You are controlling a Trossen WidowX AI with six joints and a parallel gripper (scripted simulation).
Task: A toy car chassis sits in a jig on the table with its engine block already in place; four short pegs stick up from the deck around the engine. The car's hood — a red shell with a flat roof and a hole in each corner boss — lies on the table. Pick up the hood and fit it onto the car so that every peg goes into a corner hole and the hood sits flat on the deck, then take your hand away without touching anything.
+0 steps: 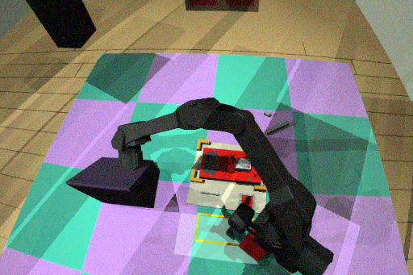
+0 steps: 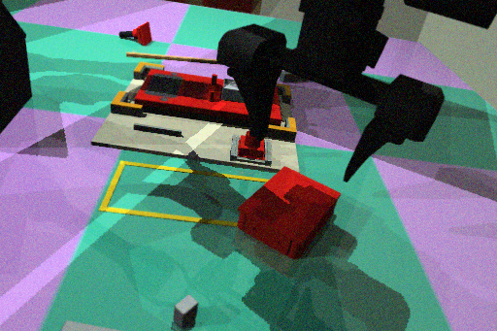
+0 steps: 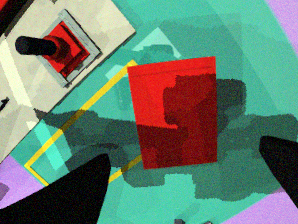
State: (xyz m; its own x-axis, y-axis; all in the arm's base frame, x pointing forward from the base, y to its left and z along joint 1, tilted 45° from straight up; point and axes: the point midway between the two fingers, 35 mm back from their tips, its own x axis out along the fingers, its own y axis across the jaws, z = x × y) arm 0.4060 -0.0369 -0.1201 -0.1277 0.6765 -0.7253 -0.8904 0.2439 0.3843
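Note:
The red hood (image 1: 253,247) (image 2: 291,206) (image 3: 175,115) lies roof up on the table, turned at an angle, over the right end of the yellow outline. My gripper (image 2: 302,158) (image 3: 184,153) is open and empty above the hood; in the wrist view the fingertips stand to its left and right. The red chassis (image 1: 231,176) (image 2: 194,104) sits in the jig (image 1: 197,199) (image 2: 121,128) (image 3: 112,30). The engine block (image 1: 243,164) (image 2: 231,90) is on its deck. The arm or a finger hides some pegs. The hood's corner holes are hidden.
A red holder with a black upright stick (image 1: 247,200) (image 3: 65,45) stands on the jig near the hood. The yellow outline (image 1: 196,227) (image 2: 112,188) (image 3: 82,112) is on the table. A small grey block (image 2: 185,312) lies in front, a grey bar (image 1: 278,127) behind.

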